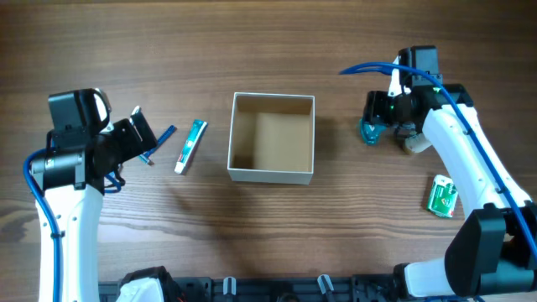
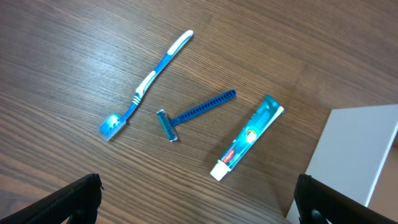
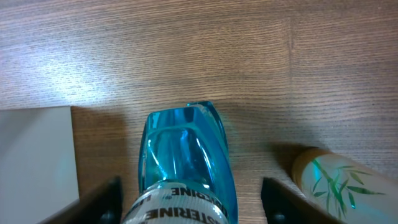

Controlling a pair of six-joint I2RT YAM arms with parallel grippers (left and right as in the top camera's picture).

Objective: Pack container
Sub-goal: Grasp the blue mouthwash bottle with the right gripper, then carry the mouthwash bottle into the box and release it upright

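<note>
The container (image 1: 270, 175), a square open box with white walls and a tan inside, stands empty at mid-table. A toothpaste tube (image 1: 190, 146) and a blue razor (image 1: 162, 142) lie left of it. My left gripper (image 1: 138, 134) hovers open above them. In the left wrist view (image 2: 199, 208) I see a blue toothbrush (image 2: 146, 84), the razor (image 2: 196, 112), the toothpaste (image 2: 249, 137) and a corner of the container (image 2: 354, 155). My right gripper (image 1: 382, 117) is open and straddles a clear blue mouthwash bottle (image 3: 183, 155), with gaps on both sides.
A small beige bottle with a bamboo print (image 3: 336, 180) lies just right of the mouthwash bottle; it also shows in the overhead view (image 1: 415, 143). A green packet (image 1: 441, 196) lies near the right front. The container's wall (image 3: 37, 162) is left of the right gripper.
</note>
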